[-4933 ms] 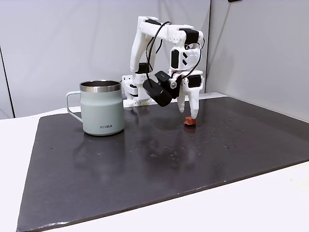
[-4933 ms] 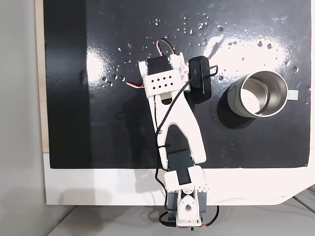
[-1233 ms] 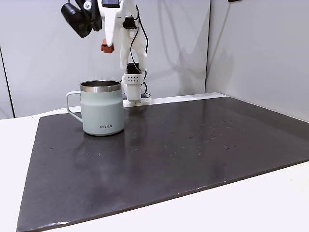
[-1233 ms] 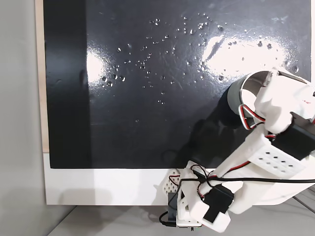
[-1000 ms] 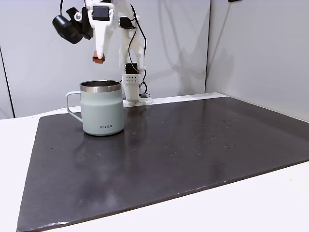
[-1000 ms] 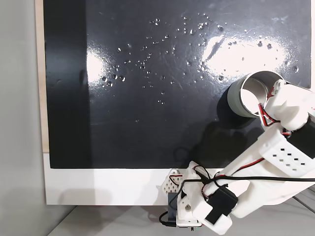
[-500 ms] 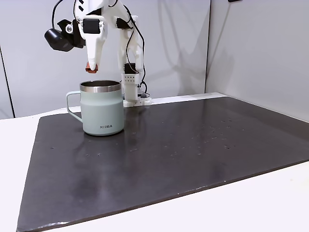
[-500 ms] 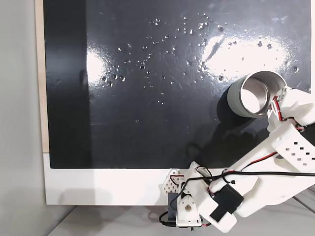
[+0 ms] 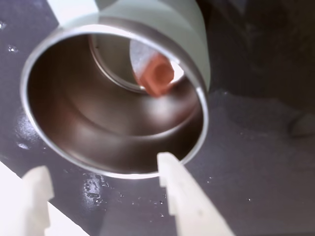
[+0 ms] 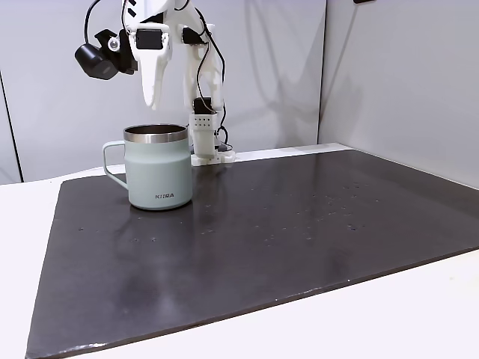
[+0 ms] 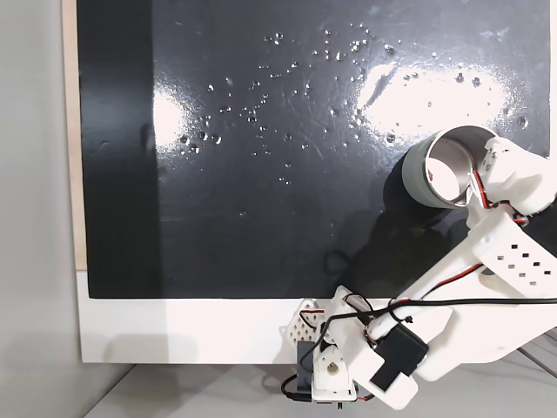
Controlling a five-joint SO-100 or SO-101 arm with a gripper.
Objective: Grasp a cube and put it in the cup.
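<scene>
white arm point(image 11: 487, 296) over cup point(image 11: 435, 170), dark mat point(image 11: 261, 131)

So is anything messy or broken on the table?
Nothing is broken or tipped. The cup stands upright with the cube inside it. The only untidy bit is small droplets speckled over the dark mat.

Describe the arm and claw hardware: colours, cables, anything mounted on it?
White printed-plastic arm with black servo blocks set into its joints. Black cables loop along the links; red wiring shows near the wrist in a fixed view from above. One link has a grid of small holes. A black camera module hangs off the wrist. The claw has two long, tapered white fingers.
</scene>
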